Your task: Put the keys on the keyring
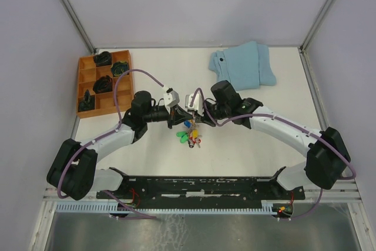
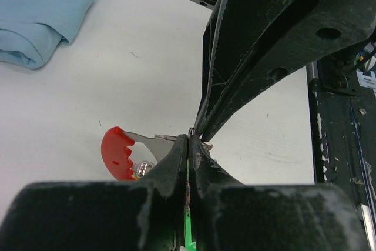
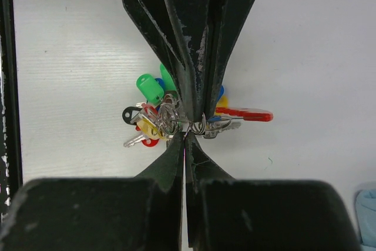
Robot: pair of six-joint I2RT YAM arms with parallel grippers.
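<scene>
Meeting mid-table, seen from above: left gripper (image 1: pixel 177 122) and right gripper (image 1: pixel 196 123) tip to tip over bright plastic-headed metal keys (image 1: pixel 189 137). Left wrist: jaws pinched shut on thin wire keyring (image 2: pixel 205 143), red-headed key (image 2: pixel 120 154) just beside. Right wrist: jaws likewise clamped on that ring, keys bunched around it.

Legible text, brands, numbers or signs: none. One small white label (image 2: pixel 369 79) at the right edge of the left wrist view, among the cabling, carries dark print too small and blurred to read.
</scene>
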